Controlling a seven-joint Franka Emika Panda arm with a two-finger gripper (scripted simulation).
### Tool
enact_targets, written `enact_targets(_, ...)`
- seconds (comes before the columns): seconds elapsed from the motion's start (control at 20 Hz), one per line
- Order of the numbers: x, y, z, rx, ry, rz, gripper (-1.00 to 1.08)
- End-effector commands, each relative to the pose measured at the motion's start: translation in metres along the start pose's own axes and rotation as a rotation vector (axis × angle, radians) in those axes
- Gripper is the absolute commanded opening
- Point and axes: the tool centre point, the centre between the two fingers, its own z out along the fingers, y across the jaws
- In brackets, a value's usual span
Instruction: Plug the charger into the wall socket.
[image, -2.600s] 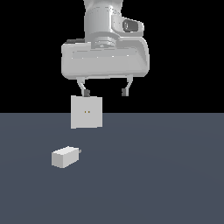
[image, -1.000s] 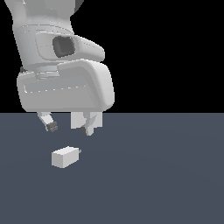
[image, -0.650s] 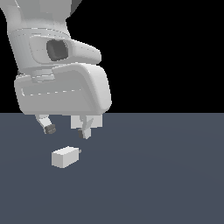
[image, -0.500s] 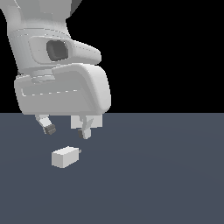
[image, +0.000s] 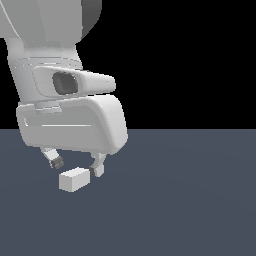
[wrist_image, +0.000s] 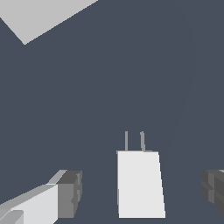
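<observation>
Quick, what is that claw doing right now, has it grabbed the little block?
Gripper: open, holding nothing; the charger lies between its fingers, untouched.

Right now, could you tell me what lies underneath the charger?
The charger rests on the bare dark floor, between the open pincer's fingers. Nothing else shows beneath it, though its underside is hidden.

No readable text, labels, brands, numbers or signs from my station. Charger (wrist_image: 140, 183) faces blank off-white in wrist view, same in exterior view. Arm housing plain, no markings I can make out, though render is coarse so fine print may be lost. Pale plate corner (wrist_image: 39, 17) at wrist view edge also blank. Counter (image: 190, 200) plain grey-blue.
</observation>
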Motion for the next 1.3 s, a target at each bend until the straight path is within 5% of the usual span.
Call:
enact_targets(0.0,-0.003,0.0,0.01,0.0,0.0,0.001,1.0)
enact_targets(0.35,-0.006,0.0,0.022,-0.001,0.0,0.001,1.0)
enact_targets(0.4,-0.006,0.0,0.022,-0.001,0.0,0.001,-1.0)
enact_targets(1.25,-0.002,0.002,0.019,0.009,0.002,-0.03,-1.0)
